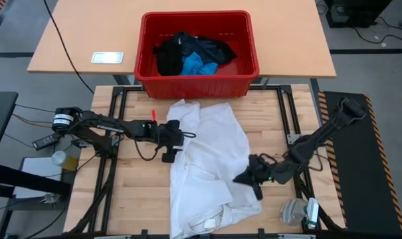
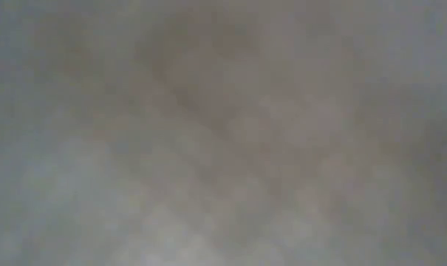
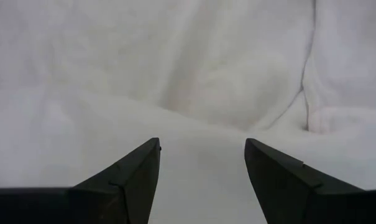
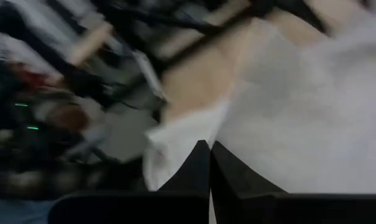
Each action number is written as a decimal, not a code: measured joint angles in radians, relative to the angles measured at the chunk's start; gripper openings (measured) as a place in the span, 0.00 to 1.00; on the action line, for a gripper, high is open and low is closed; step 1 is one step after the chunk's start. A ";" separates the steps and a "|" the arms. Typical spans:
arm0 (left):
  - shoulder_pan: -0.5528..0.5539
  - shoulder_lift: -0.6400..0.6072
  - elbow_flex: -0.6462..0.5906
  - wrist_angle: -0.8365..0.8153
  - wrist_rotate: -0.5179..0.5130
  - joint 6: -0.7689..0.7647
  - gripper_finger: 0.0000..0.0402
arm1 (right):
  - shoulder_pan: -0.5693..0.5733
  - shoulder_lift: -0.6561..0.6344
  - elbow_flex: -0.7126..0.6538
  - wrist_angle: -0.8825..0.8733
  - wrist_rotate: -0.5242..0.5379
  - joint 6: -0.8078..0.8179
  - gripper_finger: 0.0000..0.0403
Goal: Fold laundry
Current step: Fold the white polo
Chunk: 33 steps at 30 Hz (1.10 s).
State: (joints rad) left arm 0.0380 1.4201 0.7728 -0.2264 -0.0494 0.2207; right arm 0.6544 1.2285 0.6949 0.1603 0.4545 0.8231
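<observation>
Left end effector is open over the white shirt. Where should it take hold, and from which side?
Probably the white shirt's left edge, beside the left end effector, coming in low from the left. That border lies free on the table, so a finger could slip under it. The right end effector looks shut on the opposite edge.

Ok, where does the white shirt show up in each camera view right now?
High view: white shirt spread mid-table, just in front of the red crate.
Low view: only a grey blur; the shirt cannot be made out.
Left wrist view: it fills the picture behind the open left end effector.
Right wrist view: beyond the shut right end effector, with bare table beside it.
Shared landmark: the shirt's own folds.
</observation>
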 joint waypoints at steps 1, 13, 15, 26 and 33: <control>0.000 0.000 0.005 0.000 0.000 0.000 0.59 | 0.000 0.033 0.001 0.078 -0.004 -0.039 0.01; 0.005 -0.005 0.013 0.002 -0.025 0.039 0.59 | -0.058 0.512 0.417 0.199 -0.032 -0.324 0.01; 0.005 -0.024 0.013 -0.002 -0.025 0.050 0.59 | -0.072 0.562 0.516 0.133 -0.085 -0.366 0.01; 0.004 -0.158 0.014 -0.073 -0.026 0.063 0.59 | -0.119 0.878 0.775 0.036 -0.311 -0.381 0.01; 0.002 -0.164 0.014 -0.099 0.019 0.078 0.59 | -0.137 1.050 0.902 0.048 -0.380 -0.397 0.02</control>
State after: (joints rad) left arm 0.0402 1.2556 0.7864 -0.3255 -0.0302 0.2984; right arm 0.5171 2.2786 1.5964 0.2080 0.0749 0.4265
